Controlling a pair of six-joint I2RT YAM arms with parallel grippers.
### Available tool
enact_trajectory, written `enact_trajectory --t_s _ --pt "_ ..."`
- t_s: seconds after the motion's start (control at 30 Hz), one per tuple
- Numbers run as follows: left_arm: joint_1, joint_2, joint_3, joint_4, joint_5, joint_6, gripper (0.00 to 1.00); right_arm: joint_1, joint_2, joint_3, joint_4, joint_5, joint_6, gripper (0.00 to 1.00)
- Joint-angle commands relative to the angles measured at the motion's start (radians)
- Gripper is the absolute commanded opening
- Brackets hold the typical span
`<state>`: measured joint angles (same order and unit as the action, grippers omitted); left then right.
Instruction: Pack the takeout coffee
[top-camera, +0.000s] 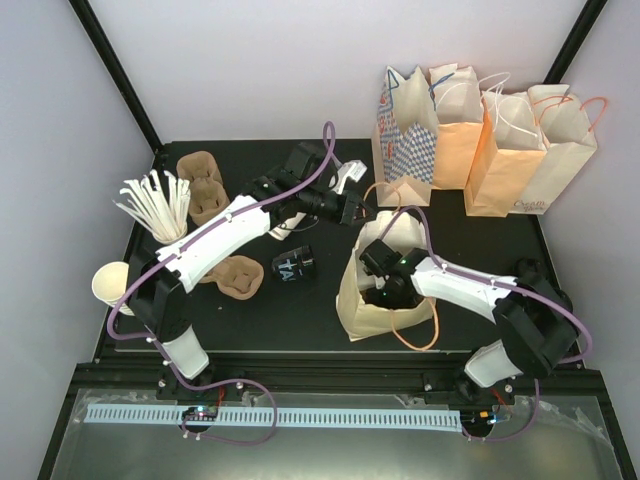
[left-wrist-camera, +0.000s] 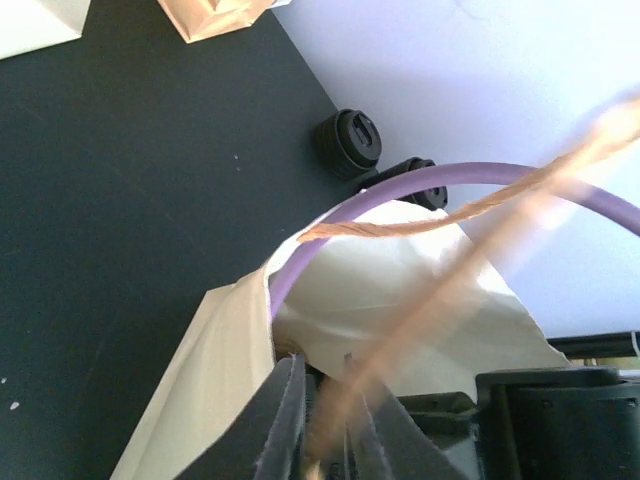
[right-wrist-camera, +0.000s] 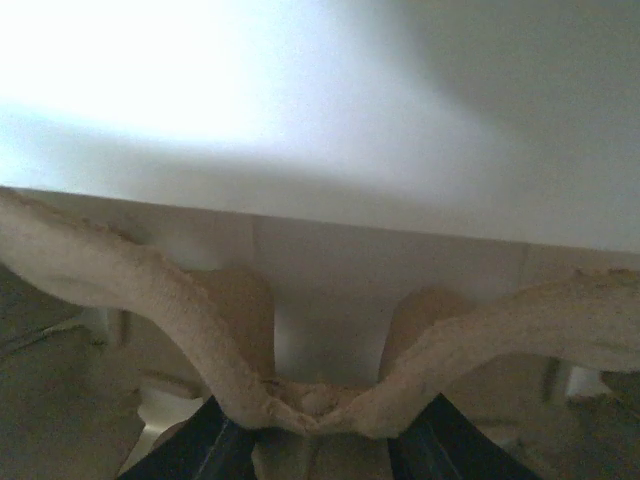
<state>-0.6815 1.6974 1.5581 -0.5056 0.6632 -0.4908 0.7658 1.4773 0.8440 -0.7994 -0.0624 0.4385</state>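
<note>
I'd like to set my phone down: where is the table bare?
Bare table along the front edge, between the left arm's base and the open bag; another patch between that bag and the standing bags. Crowded at left: cup trays, stirrers, cream cup.

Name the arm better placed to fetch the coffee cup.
Left, probably: what looks like the white cup lies under its forearm, and the left tool merely straddles a handle of the bag. The right tool pinches the bag's rim, steadying it.

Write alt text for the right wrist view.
Black jaws at the bottom edge pinch the middle of a tan twine handle, bent into a V. Behind it is the cream paper bag wall, under bright white glare.
</note>
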Motion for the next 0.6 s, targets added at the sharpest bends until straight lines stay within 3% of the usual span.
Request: enact_trajectory --t_s 0.0,0.17,0.57 --pt "0.006 -0.005 0.046 0.021 0.053 0.016 0.11 0.007 0.079 -0.057 0.025 -0.012 0.029 0.33" --pt "0.005 -0.010 0.054 0.000 0.058 0.038 0.02 0.008 0.113 -0.049 0.027 -0.010 0.025 0.36" --pt "0.007 -0.024 0.207 -0.054 0.080 0.045 0.02 0.033 0.070 -0.068 0.031 0.024 0.034 0.41"
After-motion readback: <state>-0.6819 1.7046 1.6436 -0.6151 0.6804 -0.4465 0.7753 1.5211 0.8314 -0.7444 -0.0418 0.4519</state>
